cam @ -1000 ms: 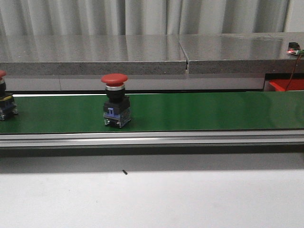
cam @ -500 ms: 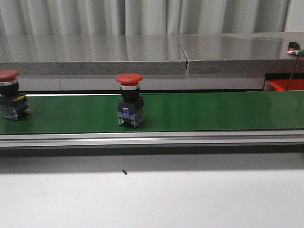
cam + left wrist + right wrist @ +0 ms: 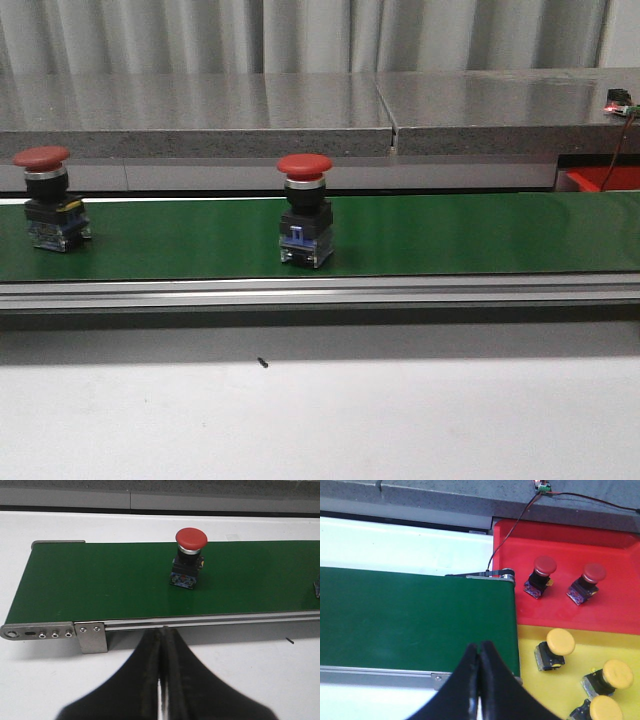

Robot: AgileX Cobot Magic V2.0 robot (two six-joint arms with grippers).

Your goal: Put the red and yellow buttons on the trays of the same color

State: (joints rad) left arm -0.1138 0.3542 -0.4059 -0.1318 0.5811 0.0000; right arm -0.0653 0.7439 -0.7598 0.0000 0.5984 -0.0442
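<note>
Two red buttons stand upright on the green conveyor belt [image 3: 450,235]: one near the middle [image 3: 305,212], one at the left [image 3: 46,200]. The left one also shows in the left wrist view [image 3: 189,559]. My left gripper [image 3: 164,630] is shut and empty, in front of the belt's rail. My right gripper [image 3: 479,647] is shut and empty over the belt's right end. Beside that end lie a red tray [image 3: 560,540] with two red buttons [image 3: 540,576] [image 3: 587,582] and a yellow tray [image 3: 540,690] with three yellow buttons [image 3: 555,649] [image 3: 612,676] [image 3: 600,710].
A grey stone ledge [image 3: 320,110] runs behind the belt. White table [image 3: 320,420] lies in front of the belt's metal rail [image 3: 320,292]. A black cable [image 3: 510,535] runs from the belt's right end to a small board on the ledge.
Both red buttons have moved to the right along the belt. The left one has come fully into the front view.
</note>
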